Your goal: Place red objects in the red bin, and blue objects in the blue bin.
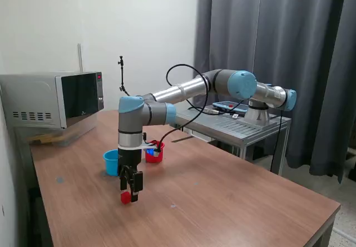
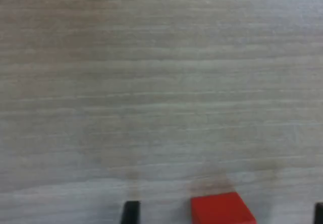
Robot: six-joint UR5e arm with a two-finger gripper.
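Gripper points straight down at the table, lower left of centre in the exterior view. Its fingers stand apart, gripping nothing; in the wrist view two dark fingertips show at the bottom edge with a red cube between them, nearer neither clearly. Exterior view shows that cube on the table at the fingertips. Blue cup and red cup stand behind the gripper, just beside the arm.
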